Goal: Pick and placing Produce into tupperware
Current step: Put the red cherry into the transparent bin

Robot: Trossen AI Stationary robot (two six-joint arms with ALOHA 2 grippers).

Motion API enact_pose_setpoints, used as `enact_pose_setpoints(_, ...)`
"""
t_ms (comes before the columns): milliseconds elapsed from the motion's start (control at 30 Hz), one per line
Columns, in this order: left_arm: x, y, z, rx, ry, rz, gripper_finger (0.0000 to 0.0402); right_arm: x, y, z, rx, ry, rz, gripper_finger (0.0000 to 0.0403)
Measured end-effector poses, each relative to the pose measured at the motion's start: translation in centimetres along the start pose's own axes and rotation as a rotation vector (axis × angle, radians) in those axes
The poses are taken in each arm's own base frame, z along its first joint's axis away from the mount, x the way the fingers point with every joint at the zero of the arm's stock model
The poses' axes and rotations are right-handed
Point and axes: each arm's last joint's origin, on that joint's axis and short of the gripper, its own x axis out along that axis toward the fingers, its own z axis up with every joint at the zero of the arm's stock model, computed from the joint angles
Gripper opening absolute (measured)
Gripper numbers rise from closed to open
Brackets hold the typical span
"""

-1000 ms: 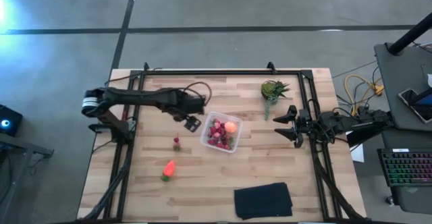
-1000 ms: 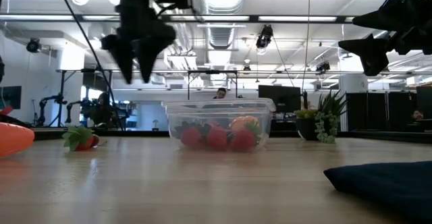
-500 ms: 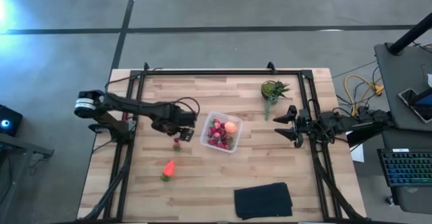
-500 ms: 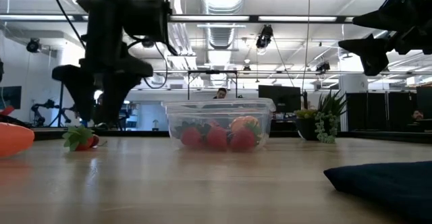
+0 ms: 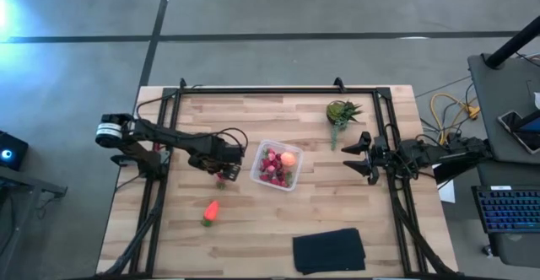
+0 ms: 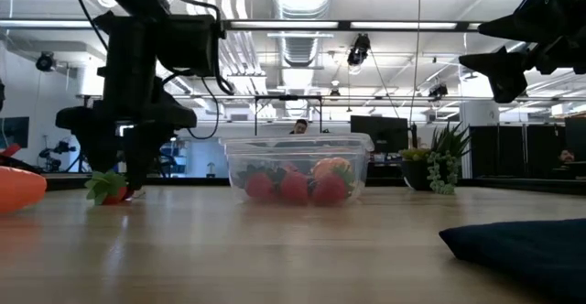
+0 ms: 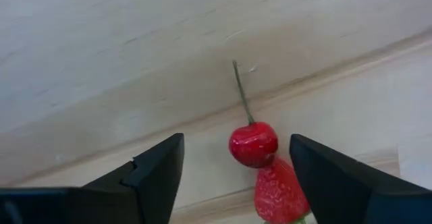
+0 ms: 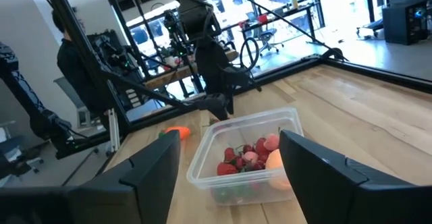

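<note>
A red cherry (image 7: pixel 253 143) with a long stem and a strawberry (image 7: pixel 280 193) lie together on the wooden table, left of the tupperware (image 5: pixel 277 165). The tupperware is a clear box holding several red berries and a round orange fruit (image 5: pixel 288 157). My left gripper (image 7: pixel 236 143) points down over the pair, open, one finger on either side of them and close to the table (image 6: pixel 124 190). An orange carrot-like piece (image 5: pixel 211 211) lies nearer the front edge. My right gripper (image 5: pixel 359 153) waits open above the table's right side.
A spiky green plant (image 5: pixel 342 113) stands at the back right. A flat black cloth (image 5: pixel 329 250) lies at the front right. Bare wood lies between the tupperware and the cloth. A dark metal frame (image 5: pixel 253 91) runs along the table's edges.
My left gripper has come down from beside the tupperware's far left corner, moving toward the table's left and near edges. It has rolled about its own axis and now stands low over the cherry and strawberry. Neither fruit has moved.
</note>
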Motion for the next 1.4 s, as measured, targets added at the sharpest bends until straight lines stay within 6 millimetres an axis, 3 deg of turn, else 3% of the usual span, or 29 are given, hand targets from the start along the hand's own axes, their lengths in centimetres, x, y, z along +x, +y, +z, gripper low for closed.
enact_pose_setpoints(267, 0.9, 0.2, -0.1, 0.001, -0.009, -0.033, 0.0194, 0.0, 0.0, 0.0, 0.0, 0.0, 0.0, 0.0244)
enact_pose_setpoints(967, 1.3, 0.4, -0.2, 0.001, 0.002, -0.032, 0.0091, 0.0, 0.0, 0.0, 0.0, 0.0, 0.0, 0.0246)
enact_pose_setpoints(1400, -0.1, -0.3, 0.1, 0.048, -0.028, -0.095, 0.0079, 0.0, 0.0, 0.0, 0.0, 0.0, 0.0, 0.0246)
